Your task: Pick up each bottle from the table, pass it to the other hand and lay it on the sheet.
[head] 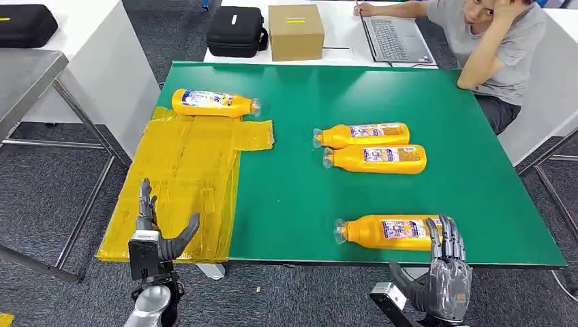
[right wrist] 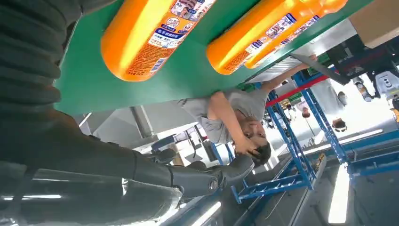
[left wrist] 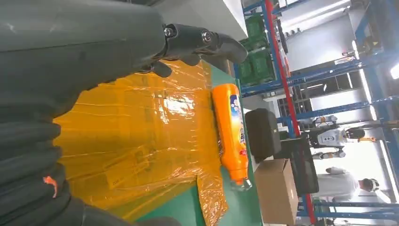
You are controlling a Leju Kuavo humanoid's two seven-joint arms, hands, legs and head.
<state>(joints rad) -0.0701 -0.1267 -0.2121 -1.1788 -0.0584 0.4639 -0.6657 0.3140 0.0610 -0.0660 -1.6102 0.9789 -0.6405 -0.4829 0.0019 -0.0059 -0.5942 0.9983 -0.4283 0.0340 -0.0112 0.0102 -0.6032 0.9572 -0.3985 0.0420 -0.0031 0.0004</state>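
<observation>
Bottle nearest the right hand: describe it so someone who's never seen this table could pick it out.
On the green table, look along the near edge, at the right. An orange bottle lies there on its side, cap end toward the yellow sheet, base just ahead of the right hand. It lies alone by the edge; two similar bottles lie as a pair mid-table and a fourth at the sheet's far end.

4 orange bottles lying flat, 1 (head: pixel 215 103) on the far edge of my yellow plastic sheet (head: pixel 184 184), 2 side by side mid-table (head: pixel 362 135) (head: pixel 378 158), 1 (head: pixel 388 231) nearest my right hand, clear caps.
</observation>
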